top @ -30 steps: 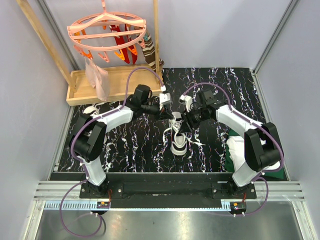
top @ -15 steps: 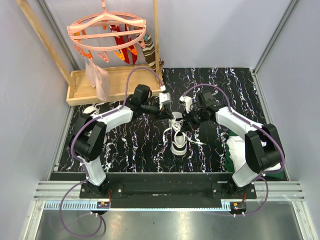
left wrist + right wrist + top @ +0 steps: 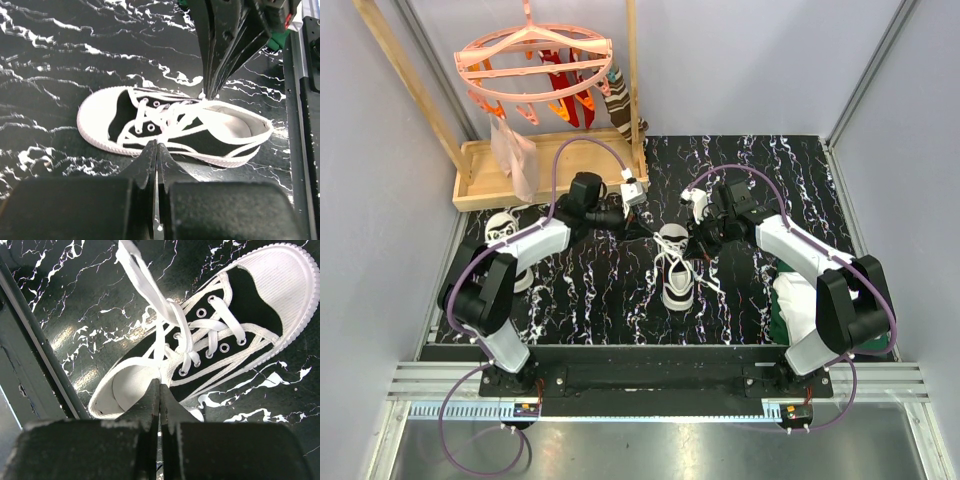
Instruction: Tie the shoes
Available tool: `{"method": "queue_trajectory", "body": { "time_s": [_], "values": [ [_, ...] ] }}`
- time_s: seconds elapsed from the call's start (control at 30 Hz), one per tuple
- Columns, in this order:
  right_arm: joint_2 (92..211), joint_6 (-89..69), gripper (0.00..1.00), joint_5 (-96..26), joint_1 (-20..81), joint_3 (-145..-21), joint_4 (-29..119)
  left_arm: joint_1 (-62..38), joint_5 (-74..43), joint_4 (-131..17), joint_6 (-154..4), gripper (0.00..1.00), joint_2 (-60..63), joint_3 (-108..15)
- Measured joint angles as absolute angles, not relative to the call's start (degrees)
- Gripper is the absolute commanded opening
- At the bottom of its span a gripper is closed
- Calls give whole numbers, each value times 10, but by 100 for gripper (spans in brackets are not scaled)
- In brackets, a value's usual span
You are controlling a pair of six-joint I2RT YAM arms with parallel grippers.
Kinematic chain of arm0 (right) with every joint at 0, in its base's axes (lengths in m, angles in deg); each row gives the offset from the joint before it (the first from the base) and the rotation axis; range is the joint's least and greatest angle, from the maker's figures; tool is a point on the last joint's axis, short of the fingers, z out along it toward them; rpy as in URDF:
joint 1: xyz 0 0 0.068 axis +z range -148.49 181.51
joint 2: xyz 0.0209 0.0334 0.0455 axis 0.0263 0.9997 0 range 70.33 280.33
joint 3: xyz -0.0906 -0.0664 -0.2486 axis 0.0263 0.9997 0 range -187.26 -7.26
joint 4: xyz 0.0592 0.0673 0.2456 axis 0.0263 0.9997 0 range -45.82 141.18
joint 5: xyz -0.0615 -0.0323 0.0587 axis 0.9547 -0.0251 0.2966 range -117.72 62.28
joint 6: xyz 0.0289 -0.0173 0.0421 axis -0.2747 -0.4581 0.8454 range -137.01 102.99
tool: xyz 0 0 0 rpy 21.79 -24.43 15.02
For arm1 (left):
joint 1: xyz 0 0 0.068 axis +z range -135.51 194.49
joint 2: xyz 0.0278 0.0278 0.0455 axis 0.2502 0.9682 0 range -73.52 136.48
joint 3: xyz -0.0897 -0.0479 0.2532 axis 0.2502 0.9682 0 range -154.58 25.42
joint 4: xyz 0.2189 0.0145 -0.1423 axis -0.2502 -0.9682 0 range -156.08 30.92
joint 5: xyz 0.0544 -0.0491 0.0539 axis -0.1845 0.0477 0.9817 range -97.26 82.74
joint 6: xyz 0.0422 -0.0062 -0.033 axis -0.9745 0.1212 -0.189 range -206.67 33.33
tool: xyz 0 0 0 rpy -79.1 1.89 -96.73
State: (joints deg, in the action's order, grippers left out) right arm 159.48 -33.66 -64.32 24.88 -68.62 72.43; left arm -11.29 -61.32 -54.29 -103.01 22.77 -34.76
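Top external view.

A: Where are the shoes lying?

B: One black sneaker [image 3: 677,275] is lying at the middle of the marbled worktop [image 3: 590,290], with its white toe cap pointing toward the far edge. The second sneaker [image 3: 503,224] is lying by the left edge, and the left arm is partly covering it. A folded white-and-green cloth [image 3: 790,300] is resting near the right edge.

A: How are the jaws standing?

B: The left gripper [image 3: 642,226] and the right gripper [image 3: 698,240] are flanking the laces of the middle sneaker, one on each side. In the left wrist view the left jaws are pressing together, with their tips over the sneaker's side. Whether they are pinching a strand cannot be told. In the right wrist view the right jaws are likewise pressing together, at the sneaker's collar.

A: And the lacing?

B: A white lace [image 3: 142,275] is rising from the eyelets toward the upper edge of the right wrist view. Another strand is running down to the right jaws' tips, but a pinch on it cannot be confirmed.
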Motion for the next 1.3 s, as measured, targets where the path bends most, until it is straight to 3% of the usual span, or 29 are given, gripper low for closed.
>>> {"method": "queue_trajectory", "body": {
  "time_s": [1.3],
  "values": [
    [1613,-306,0,-648,249,-705,730,-103,-518,-540,-816,0,264,-292]
  ]
}}
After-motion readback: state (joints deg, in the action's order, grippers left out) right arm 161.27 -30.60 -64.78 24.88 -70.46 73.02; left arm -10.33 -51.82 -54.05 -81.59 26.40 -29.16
